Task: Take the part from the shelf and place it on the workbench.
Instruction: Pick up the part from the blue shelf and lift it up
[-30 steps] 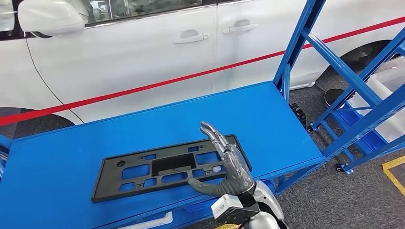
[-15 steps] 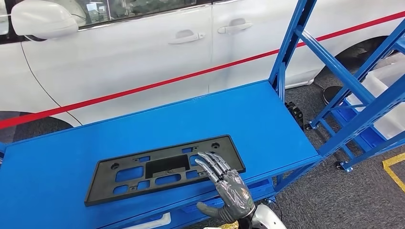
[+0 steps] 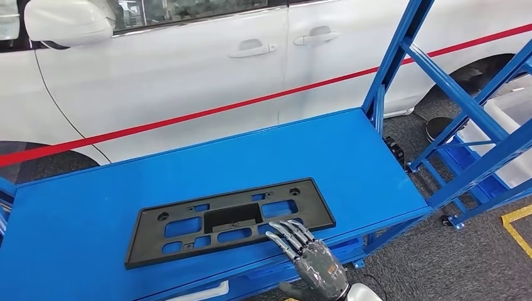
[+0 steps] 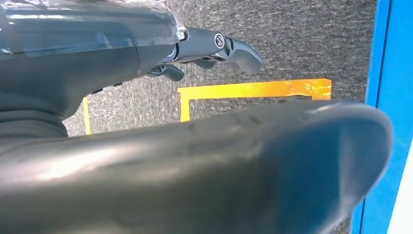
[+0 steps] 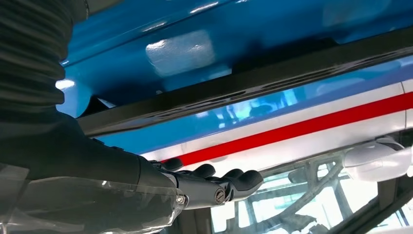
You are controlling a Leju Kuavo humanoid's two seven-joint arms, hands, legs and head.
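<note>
The part (image 3: 232,219), a flat black plate with several cut-outs, lies flat on the blue workbench (image 3: 188,169) near its front edge. My right hand (image 3: 310,260) sits at the bench's near edge with its fingers spread and holds nothing. Its fingertips reach the part's near long edge; I cannot tell if they touch it. In the right wrist view the right hand (image 5: 209,183) is stretched out beside the part's dark edge (image 5: 272,78). My left hand (image 4: 209,48) hangs over the grey floor, fingers loose and empty.
A white car (image 3: 188,75) with a red stripe stands just behind the bench. A blue shelf frame (image 3: 464,106) rises at the right, with a white bin (image 3: 511,119) inside it. Yellow tape (image 3: 517,226) marks the carpet at the right.
My right hand has drawn back from above the part toward me and lower. The part stays flat on the bench. The camera view has shifted slightly.
</note>
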